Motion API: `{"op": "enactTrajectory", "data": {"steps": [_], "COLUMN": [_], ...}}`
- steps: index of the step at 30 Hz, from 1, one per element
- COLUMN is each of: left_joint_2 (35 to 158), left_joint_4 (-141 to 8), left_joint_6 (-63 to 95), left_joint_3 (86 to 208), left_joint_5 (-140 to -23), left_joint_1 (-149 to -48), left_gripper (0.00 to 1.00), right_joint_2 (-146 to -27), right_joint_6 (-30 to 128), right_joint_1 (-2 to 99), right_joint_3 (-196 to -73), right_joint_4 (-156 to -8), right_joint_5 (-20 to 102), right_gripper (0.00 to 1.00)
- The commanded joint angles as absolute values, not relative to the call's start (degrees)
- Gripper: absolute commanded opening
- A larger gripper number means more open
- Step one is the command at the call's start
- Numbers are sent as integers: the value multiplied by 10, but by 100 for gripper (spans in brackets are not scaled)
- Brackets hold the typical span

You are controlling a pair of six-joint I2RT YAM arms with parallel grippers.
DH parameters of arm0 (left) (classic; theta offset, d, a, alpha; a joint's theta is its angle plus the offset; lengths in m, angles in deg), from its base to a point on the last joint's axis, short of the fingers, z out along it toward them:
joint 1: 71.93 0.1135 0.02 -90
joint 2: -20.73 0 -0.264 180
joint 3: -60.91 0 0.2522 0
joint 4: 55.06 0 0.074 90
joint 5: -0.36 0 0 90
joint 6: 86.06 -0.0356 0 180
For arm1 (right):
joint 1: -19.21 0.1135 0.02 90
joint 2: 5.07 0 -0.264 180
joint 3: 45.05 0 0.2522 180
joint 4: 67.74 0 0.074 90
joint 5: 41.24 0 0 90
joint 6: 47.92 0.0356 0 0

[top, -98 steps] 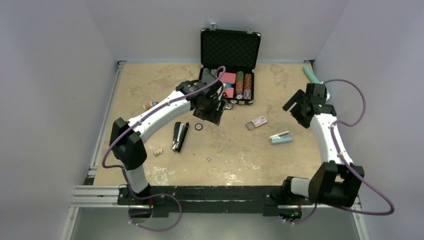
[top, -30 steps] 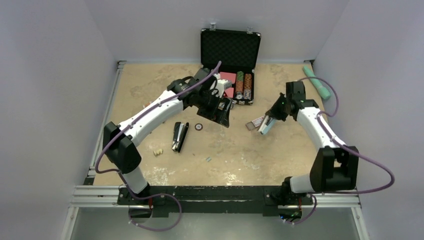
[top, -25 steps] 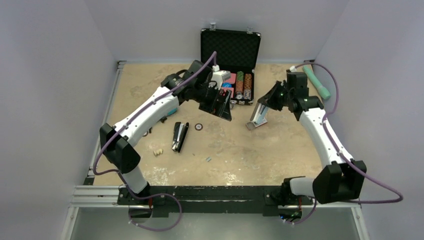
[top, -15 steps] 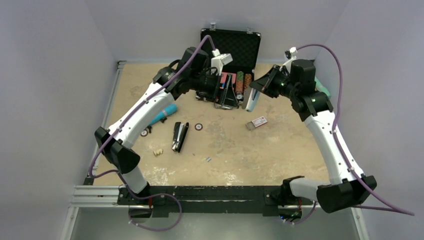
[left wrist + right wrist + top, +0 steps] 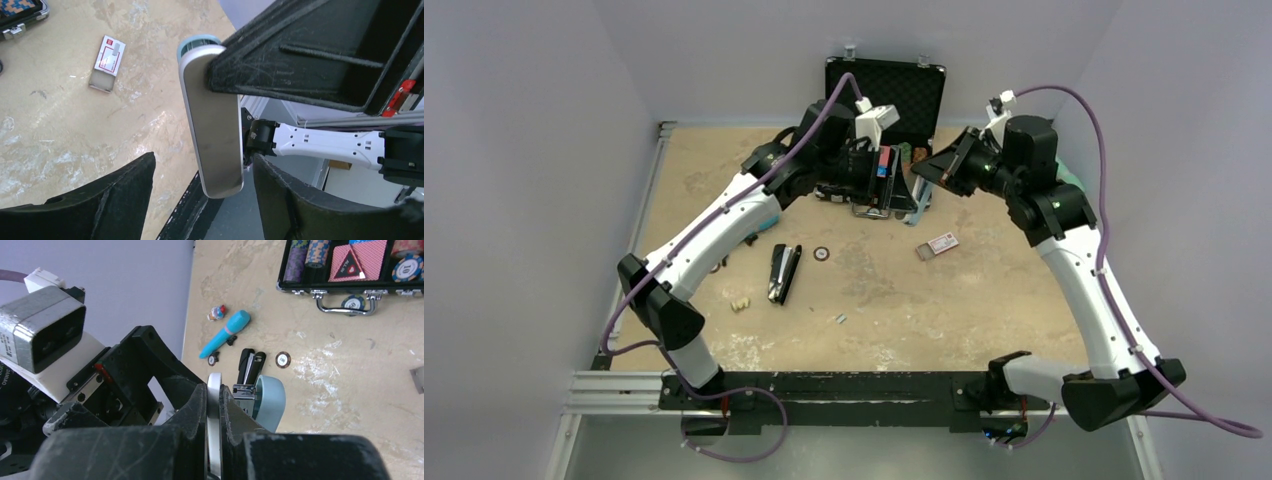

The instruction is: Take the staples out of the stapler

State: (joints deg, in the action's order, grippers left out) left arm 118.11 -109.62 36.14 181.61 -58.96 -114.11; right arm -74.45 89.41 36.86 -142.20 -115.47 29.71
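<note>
Both raised mid-air, tips meeting: left pincer (image 5: 204,157) apart, right pincer (image 5: 212,390) clamping white-teal stapler (image 5: 212,115); black stapler (image 5: 783,272) on table (image 5: 984,310), well apart.

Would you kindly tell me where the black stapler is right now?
In the top view, the stapler lies on the table left of centre, between a small round chip and a cream lump.

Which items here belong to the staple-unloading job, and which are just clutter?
Job: pale blue-and-silver stapler clamped in the right end effector; staples, a tiny grey strip apart from it.
Clutter: poker chip case; small red-and-white box; loose chip; blue tube; cream lump; black stapler.
</note>
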Motion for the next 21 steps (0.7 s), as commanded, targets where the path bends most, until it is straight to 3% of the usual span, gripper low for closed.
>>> {"op": "enactTrajectory", "data": {"steps": [1,6,10,14,21], "left_joint_2": [1183,1189,1201,1213,1221], "left_joint_4": [-1083,-1085,-1090,-1099,-1115], "left_joint_6": [358,357,361,360,350], "left_joint_3": [1856,1872,1886,1900,1911], "left_joint_5": [-630,-640,-641,-643,-653], "left_joint_1": [-1148,-1153,-1161,-1170,-1174], "left_gripper": [72,66,77,80,55], "right_joint_2": [-738,-737,-732,-736,-742], "right_joint_6": [931,939,947,953,951], "right_joint_1": [375,377,380,381,380], "right_joint_3": [-1453,-1468,-1461,-1468,-1483], "right_joint_4": [-1163,-1188,-1187,-1187,-1197], "right_joint_5": [286,293,297,294,292], "right_gripper": [0,0,0,0,0]}}
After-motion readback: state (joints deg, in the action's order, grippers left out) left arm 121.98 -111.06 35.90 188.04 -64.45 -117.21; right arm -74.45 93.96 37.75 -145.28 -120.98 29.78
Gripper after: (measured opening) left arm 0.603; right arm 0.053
